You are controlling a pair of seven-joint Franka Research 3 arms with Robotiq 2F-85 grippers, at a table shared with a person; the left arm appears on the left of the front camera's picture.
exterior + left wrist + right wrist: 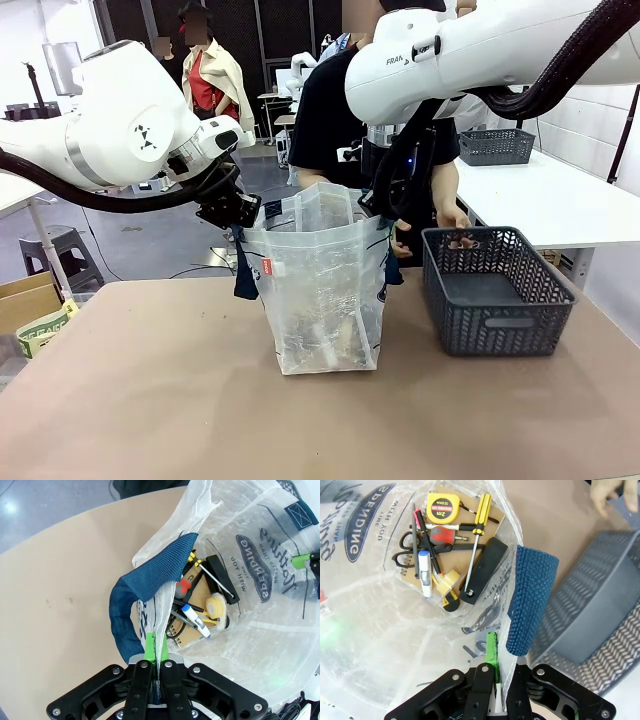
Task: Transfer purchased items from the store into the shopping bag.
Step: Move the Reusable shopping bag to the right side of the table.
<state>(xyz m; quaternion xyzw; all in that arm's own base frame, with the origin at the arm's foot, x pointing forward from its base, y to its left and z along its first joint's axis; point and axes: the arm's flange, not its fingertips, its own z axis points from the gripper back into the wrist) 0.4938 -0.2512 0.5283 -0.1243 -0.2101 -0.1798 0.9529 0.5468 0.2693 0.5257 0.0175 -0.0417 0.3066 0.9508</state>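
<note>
The left gripper is pinched tight on the rim of the clear shopping bag, just beside a blue handle. The right gripper pinches the far rim. Deep down past both grippers lie a yellow tape measure, a screwdriver, scissors and a white and blue pen. The bag stands on the bench. A grey basket sits beside the right gripper.

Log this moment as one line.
left gripper: shut on shopping bag rim; right gripper: shut on opposite rim; purchased items: inside bag; basket: beside bag
</note>
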